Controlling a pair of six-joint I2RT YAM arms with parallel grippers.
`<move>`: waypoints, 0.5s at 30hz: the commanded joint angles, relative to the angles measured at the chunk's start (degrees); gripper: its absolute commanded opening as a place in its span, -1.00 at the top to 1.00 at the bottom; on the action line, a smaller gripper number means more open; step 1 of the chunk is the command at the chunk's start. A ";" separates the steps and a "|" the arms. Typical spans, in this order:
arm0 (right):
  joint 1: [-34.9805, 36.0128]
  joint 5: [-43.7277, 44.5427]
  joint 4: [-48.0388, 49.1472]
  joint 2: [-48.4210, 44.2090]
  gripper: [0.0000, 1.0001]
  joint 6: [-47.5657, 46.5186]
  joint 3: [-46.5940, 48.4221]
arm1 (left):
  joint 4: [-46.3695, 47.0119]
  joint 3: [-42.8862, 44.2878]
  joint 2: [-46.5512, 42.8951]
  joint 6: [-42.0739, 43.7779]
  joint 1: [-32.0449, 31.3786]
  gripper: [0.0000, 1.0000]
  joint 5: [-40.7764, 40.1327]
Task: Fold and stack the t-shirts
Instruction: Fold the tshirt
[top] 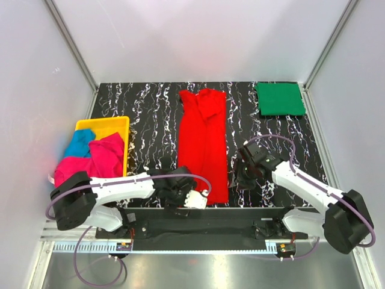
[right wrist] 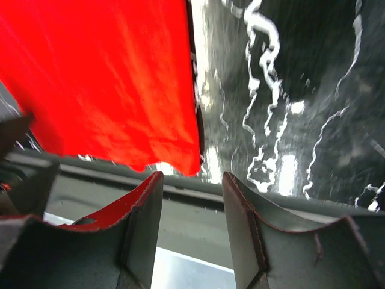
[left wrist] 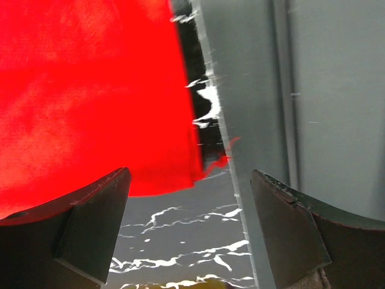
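The red shirt (top: 203,144) lies in the middle of the tabletop (top: 150,120), already narrowed to a long strip. Its long axis runs near to far, collar end far and hem close to the near edge. That axis is what the next move turns on. By my reading the strip now wants a crosswise fold, with the near hem lifted and carried toward the far end.

Both arms sit at the hem end. The left gripper (left wrist: 189,192) is at the shirt's near-left corner. Its jaws are spread wide and hold nothing, and in its wrist view a hem corner lies just ahead of the fingers, with the cloth running up and to the left. The right gripper (right wrist: 191,180) hangs just beside the shirt's right edge, a little farther from the hem. Its jaws are parted more narrowly, with nothing between them, and the shirt's near-right corner lies just beyond the fingertips and slightly left. The left gripper looks the nearer to its corner; the right would have to reach in leftward and toward the near edge.

The tray (top: 105,124), yellow, stands at the left of the tabletop. It holds two unfolded shirts bunched together: the blue shirt (top: 78,144) at its left side, and the pink shirt (top: 102,158) heaped beside it and spilling over the near-left rim. The green shirt (top: 280,99) lies folded into a flat square at the far right corner, well apart from both grippers, with nothing stacked on it.
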 commanded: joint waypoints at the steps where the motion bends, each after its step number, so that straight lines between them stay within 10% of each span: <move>1: 3.10 -0.51 -2.38 -1.26 -0.02 3.31 -1.19 | 7.29 -0.20 1.07 -0.32 0.08 -0.75 -6.00; 8: 6.71 -3.07 4.30 4.10 -0.08 4.71 -3.04 | 11.51 -0.81 5.28 -0.58 -0.01 -0.59 -6.27; 15: 6.71 -3.94 10.88 10.41 -0.08 4.63 -4.89 | 11.60 -0.64 6.18 -1.99 -0.01 0.20 -5.48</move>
